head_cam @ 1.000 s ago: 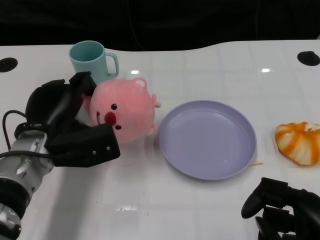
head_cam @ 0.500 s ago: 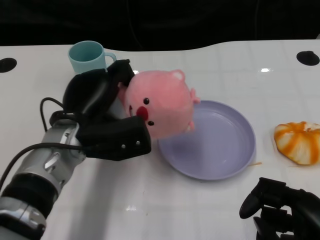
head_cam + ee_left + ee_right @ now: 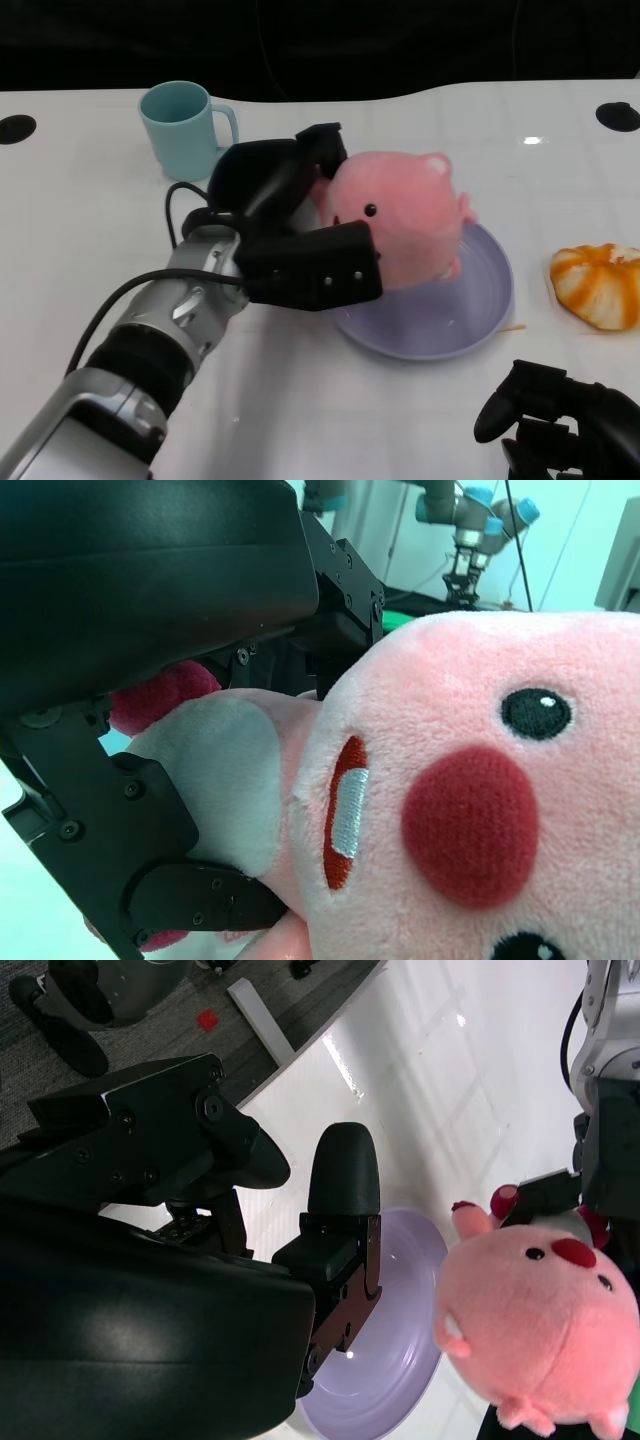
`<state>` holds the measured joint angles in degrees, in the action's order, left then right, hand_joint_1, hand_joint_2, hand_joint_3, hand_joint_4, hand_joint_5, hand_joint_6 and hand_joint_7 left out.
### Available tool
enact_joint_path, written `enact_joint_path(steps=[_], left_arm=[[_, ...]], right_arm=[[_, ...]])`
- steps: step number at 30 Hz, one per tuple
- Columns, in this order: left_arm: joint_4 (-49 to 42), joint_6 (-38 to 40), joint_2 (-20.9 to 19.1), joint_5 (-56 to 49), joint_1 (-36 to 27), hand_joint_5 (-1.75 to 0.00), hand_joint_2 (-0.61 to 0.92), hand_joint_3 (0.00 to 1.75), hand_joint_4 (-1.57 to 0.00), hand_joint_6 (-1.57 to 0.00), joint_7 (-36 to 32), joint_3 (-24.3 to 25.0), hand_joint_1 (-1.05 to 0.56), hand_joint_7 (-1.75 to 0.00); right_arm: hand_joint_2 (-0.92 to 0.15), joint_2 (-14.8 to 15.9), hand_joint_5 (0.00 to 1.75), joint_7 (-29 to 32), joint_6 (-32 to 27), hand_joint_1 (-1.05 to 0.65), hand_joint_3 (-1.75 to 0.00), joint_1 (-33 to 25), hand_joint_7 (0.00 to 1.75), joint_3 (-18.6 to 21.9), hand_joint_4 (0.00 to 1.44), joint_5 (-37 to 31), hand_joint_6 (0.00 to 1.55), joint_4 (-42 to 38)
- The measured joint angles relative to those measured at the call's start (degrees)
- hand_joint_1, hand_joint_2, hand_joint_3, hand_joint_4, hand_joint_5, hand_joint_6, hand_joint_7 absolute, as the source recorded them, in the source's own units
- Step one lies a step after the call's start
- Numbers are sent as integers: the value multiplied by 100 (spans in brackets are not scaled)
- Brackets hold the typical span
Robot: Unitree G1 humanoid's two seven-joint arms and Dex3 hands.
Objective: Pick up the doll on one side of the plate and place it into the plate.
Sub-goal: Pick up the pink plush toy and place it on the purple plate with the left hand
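Observation:
My left hand [image 3: 290, 235] grips a round pink plush doll [image 3: 400, 222] and holds it over the left half of the lavender plate [image 3: 480, 310]. In the left wrist view the doll's face [image 3: 470, 810] fills the frame, with my black fingers [image 3: 150, 820] pressed against its side. The right wrist view shows the doll [image 3: 535, 1325] hanging above the plate [image 3: 390, 1360], held from behind by the left hand [image 3: 590, 1175]. My right hand [image 3: 555, 425] rests low at the table's near right edge, fingers curled in with nothing in them.
A teal mug [image 3: 185, 128] stands at the back left. An orange-and-white toy [image 3: 598, 285] lies to the right of the plate. Dark round holes [image 3: 617, 115] mark the table's far corners.
My left hand has carried the doll up and rightward from beside the mug to above the plate. The right hand has stayed put.

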<state>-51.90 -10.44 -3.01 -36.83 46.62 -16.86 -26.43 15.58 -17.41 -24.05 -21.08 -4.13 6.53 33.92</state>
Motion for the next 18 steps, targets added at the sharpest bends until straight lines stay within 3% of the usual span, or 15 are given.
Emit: enact_joint_path(steps=[7, 18], left_arm=[[-451, 326, 411, -88, 298, -175, 60, 87, -89, -68, 140, -157, -23, -175], [-1079, 489, 851, -79, 709, -175, 64, 83, -86, -64, 294, -287, -22, -175]], right_arm=[[-72, -7, 175, 21, 36, -2, -101, -24, 149, -25, 63, 0, 50, 5], [-70, -17, 175, 50, 49, -5, -103, -39, 148, -72, 61, -35, 52, 28]])
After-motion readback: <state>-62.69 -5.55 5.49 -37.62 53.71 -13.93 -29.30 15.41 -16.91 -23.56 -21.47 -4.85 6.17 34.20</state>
